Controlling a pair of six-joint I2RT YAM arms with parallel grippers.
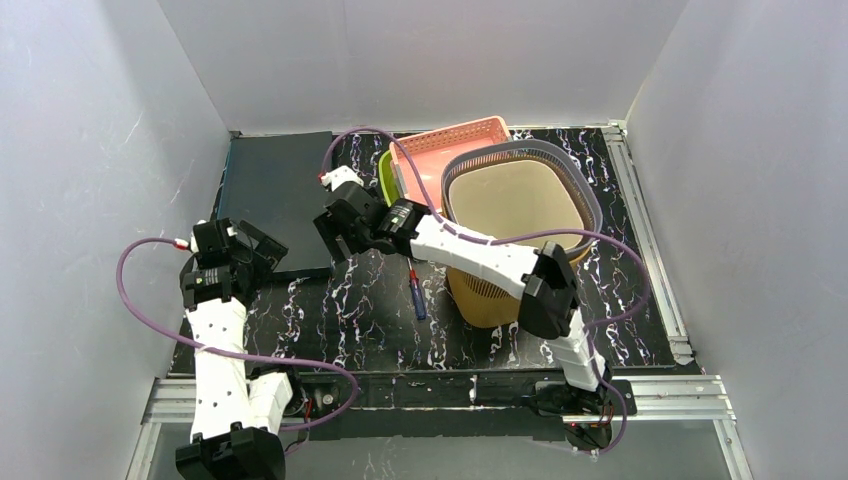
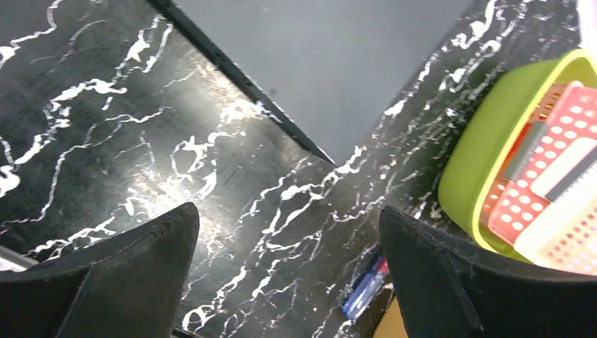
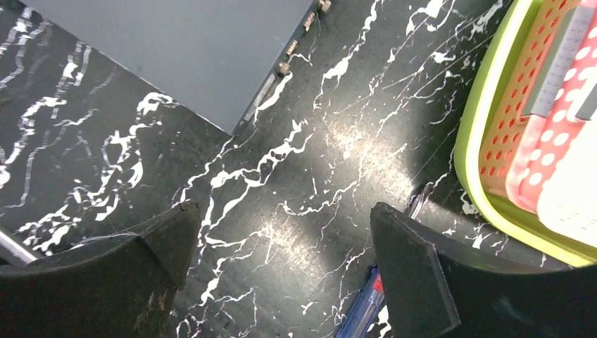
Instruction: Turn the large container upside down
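A black marbled table (image 1: 340, 320) carries a dark grey board (image 1: 268, 195) at its back left. To the right of it, a pink perforated basket (image 1: 450, 140) sits inside a green tub (image 1: 384, 170). A blue-and-red screwdriver (image 1: 416, 293) lies nearer the front.

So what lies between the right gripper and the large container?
Between right gripper and large container, top view: green tray holding pink basket, plus a screwdriver.

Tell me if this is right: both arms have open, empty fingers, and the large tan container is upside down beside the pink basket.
One thing is wrong: the top view shows the large tan container standing upright, mouth up, beside the pink basket. The left gripper and right gripper do have open, empty fingers.
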